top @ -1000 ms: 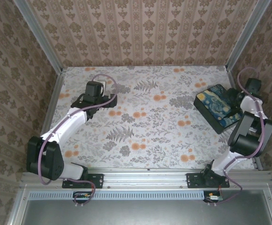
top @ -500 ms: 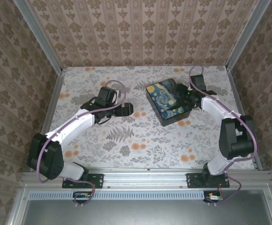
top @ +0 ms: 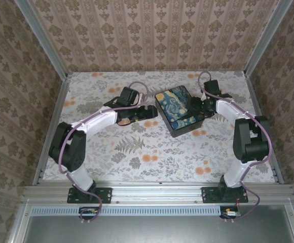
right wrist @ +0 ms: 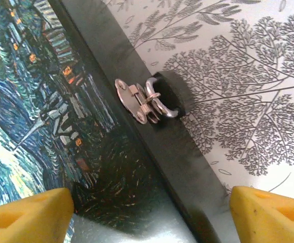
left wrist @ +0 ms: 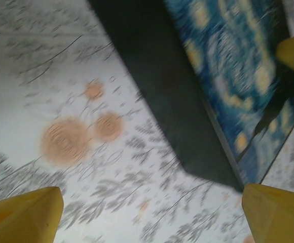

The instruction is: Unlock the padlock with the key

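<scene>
The task is still at an early stage: the box has been moved to the middle of the worktop, with nothing yet done to the lock. The padlock point(right wrist: 170, 97), a small dark body with a bright metal loop, hangs from the metal clasp point(right wrist: 135, 101) on the black side wall of the box point(top: 176, 108), the loop threaded through the clasp and, as far as I can judge, shut. The box, with its blue and yellow painted lid, sits on the flowered worktop point(top: 152, 147) between the two arms, turned at an angle. The right pincer point(right wrist: 149, 212) hovers over the box's edge just beside the lock, its yellow fingertips spread wide with nothing between them; the clasp and lock lie ahead of the fingers, not touched. The left pincer point(left wrist: 149, 215) is also spread and empty, low over the worktop at the opposite side of the box, near the black wall but apart from it; that view is blurred, so finer detail there cannot be told. Everything that matters is left: the key must be picked up, the lock steadied, the key worked into the keyhole and turned, and the loop released. I would put progress at the approach stage only.
</scene>
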You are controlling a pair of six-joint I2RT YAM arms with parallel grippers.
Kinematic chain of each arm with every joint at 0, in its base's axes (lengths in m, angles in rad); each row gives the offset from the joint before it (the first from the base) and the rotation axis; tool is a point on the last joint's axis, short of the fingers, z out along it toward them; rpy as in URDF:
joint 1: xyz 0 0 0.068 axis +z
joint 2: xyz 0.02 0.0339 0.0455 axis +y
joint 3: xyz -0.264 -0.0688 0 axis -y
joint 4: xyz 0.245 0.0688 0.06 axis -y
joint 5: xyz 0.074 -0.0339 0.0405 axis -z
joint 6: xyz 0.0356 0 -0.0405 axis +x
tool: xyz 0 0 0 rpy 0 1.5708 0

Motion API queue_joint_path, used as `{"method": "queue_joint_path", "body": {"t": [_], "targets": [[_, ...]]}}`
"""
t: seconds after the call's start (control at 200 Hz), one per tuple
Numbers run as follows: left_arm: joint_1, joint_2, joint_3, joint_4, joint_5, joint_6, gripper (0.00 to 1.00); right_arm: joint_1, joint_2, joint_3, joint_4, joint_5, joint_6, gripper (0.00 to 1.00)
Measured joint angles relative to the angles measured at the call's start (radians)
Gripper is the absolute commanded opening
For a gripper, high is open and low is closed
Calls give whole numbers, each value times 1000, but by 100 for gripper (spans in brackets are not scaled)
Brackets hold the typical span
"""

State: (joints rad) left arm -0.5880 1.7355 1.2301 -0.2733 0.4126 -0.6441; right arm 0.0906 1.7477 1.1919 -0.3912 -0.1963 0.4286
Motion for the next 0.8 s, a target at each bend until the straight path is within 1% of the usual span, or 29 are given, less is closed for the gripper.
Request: {"method": "queue_joint_path", "body": {"t": [0.055, 0.115, 0.235, 0.435, 0.535, 0.63, 0.715, 0.8], "targets": [[0, 43, 32, 29, 22, -18, 90, 13, -16, -26, 23, -10, -3, 68], [-1, 92, 67, 55, 44, -38, 89, 33, -40, -62, 50, -25, 13, 68], [-1, 185, 142, 80, 75, -60, 89, 99, -97, -152, 108, -42, 76, 73], [16, 309, 298, 55, 74, -60, 90, 282, -200, -291, 178, -30, 232, 78], [27, 373, 386, 61, 79, -58, 90, 385, -208, -297, 187, -20, 283, 80], [38, 435, 461, 93, 110, -59, 89, 471, -185, -283, 203, -20, 325, 81], [49, 458, 493, 110, 119, -58, 89, 509, -142, -245, 220, -21, 363, 81], [80, 449, 494, 99, 131, -48, 89, 515, -110, -216, 244, -21, 386, 82]]}}
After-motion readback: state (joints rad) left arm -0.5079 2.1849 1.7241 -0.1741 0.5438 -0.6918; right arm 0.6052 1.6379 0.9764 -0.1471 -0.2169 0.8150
